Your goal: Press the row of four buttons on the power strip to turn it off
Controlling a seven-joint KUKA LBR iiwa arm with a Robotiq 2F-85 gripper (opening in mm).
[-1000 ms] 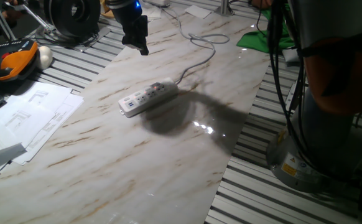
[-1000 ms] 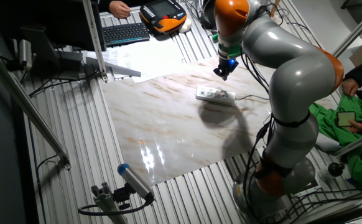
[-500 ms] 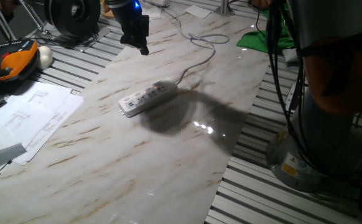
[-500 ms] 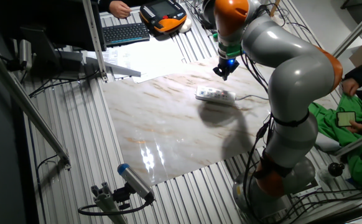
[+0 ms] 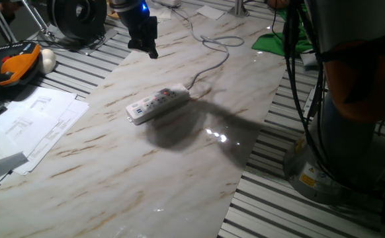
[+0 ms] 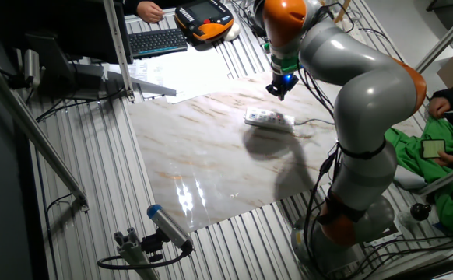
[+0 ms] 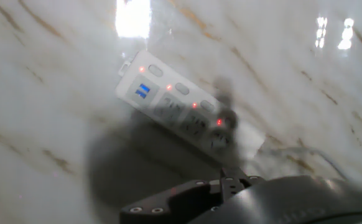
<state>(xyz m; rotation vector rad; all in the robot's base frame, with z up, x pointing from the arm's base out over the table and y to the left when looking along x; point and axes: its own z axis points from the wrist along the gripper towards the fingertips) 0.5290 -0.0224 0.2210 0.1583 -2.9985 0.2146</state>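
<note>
The white power strip [image 5: 157,104] lies at an angle on the marble tabletop [image 5: 133,172], its pale cable [image 5: 209,65] running off toward the far edge. In the hand view the power strip [image 7: 187,112] fills the middle. Its buttons [image 7: 181,89] sit in a line along the top, each with a small red light beside it. My gripper [image 5: 151,51] hangs in the air beyond the strip's far side, well above it and touching nothing. From the other side the gripper [image 6: 278,93] hovers just behind the power strip [image 6: 268,118]. No view shows the fingertips clearly.
Papers [image 5: 30,125] lie left of the marble slab, with an orange-and-black pendant [image 5: 10,66] and a keyboard [image 6: 156,40] beyond them. A green cloth [image 5: 278,41] lies at the far right. The arm's base [image 5: 338,165] stands right of the table. Slatted metal surrounds the slab.
The arm has shifted slightly, and its shadow on the marble has drifted a little to the left. The power strip has not moved.
</note>
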